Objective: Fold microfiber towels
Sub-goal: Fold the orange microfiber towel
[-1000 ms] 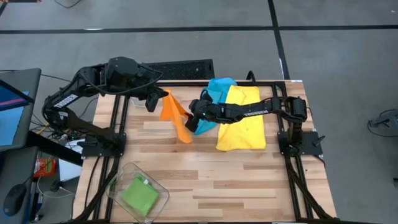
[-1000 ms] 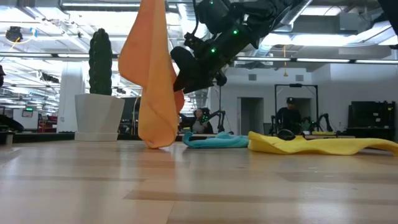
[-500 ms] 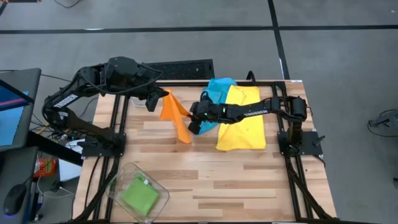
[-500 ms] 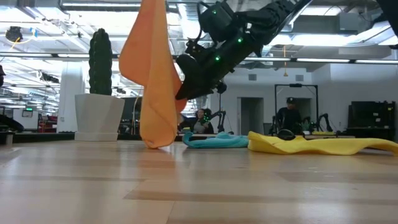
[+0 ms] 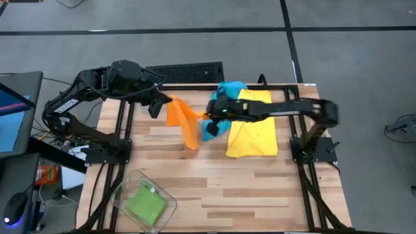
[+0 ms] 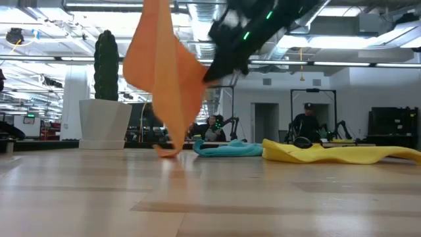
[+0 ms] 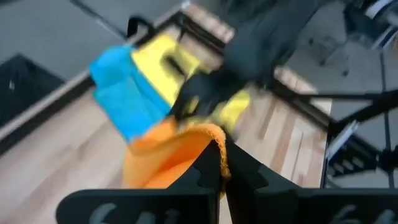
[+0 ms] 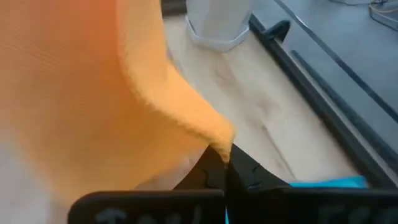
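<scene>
Both the left gripper [image 5: 161, 103] and right gripper [image 5: 207, 117] pinch the orange towel [image 5: 184, 121], hanging between them above the desk [image 5: 214, 188].

A cactus [image 6: 106, 64] in its white pot [image 6: 105, 123] stands at the table's [image 5: 214, 188] far edge (people [image 6: 305, 122] behind).
</scene>
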